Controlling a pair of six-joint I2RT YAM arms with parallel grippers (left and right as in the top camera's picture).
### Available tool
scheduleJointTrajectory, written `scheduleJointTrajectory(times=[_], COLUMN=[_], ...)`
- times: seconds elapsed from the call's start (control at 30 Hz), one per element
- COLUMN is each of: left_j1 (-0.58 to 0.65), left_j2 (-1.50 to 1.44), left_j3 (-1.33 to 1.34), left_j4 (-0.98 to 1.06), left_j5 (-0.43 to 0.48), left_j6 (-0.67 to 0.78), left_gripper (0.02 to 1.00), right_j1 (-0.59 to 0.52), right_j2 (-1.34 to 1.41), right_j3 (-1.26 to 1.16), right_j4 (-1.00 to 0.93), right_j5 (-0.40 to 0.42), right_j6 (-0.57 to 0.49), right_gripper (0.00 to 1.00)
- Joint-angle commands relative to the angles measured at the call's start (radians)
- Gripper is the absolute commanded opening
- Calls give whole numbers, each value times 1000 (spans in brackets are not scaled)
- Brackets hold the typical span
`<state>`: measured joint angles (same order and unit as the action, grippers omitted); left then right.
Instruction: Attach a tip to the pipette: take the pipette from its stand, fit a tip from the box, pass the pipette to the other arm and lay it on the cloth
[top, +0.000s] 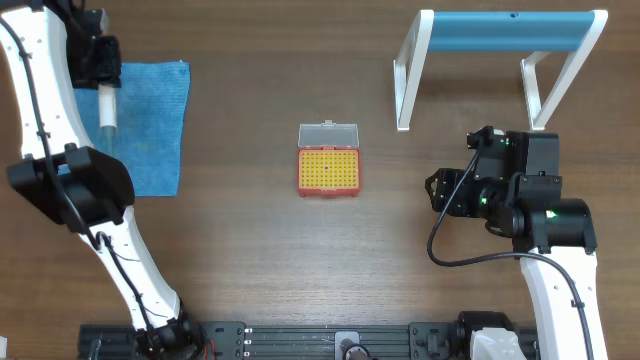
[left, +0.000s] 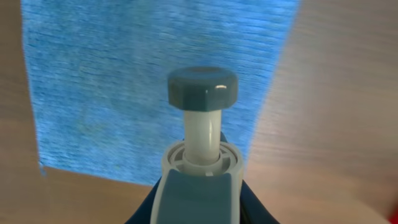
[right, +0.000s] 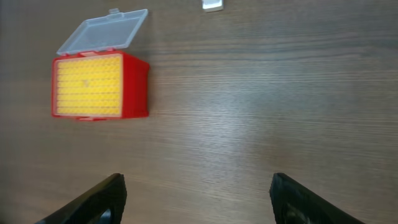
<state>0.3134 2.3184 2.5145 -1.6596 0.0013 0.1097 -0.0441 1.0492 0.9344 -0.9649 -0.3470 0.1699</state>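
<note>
Tip box (top: 328, 172): a red rectangular box at the middle of the table (top: 250, 270), with its clear hinged lid (right: 103, 30) thrown back on the far side. Inside, yellow tips (right: 87, 86) sit in a close, regular grid that fills the rack; I cannot make out any empty slots. The pipette (top: 107, 106) is in my left gripper (top: 97, 62), which is clamped around its body at the far left. Its white shaft points toward me over the left part of the cloth (top: 156, 120). From the wrist I see its grey hexagonal push-button (left: 202, 86) on a pale, smooth plunger stem above a round collar, with the cloth behind it. I cannot tell whether the pipette touches the cloth or whether a tip is on its end. The cloth is blue, rectangular, with a fine woven ribbed texture, and lies flat on dark wood-grain. The stand (top: 500, 35) is at the far right: white angled legs carrying a blue crossbar. My right gripper (right: 196, 199) hangs near the right side, black fingers spread wide with nothing between them, well apart from the tip box.
</note>
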Motion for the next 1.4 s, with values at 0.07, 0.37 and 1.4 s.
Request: scheduleJointTrajectory(times=[0.07, 0.37, 1.4], left_j1=[37, 40, 39], left_j2=[130, 337, -486], left_j3=[21, 21, -37], left_j4=[192, 326, -39], left_j5=[-127, -258, 172], left_j6=[163, 177, -14], left_gripper=[27, 25, 980], right_j1=[11, 11, 7], right_j2=[-5, -5, -648], right_j3=[18, 18, -11], right_j4=[6, 142, -5], right_j5=[-59, -66, -5], right_j6=[82, 119, -117], right_gripper=[763, 763, 761])
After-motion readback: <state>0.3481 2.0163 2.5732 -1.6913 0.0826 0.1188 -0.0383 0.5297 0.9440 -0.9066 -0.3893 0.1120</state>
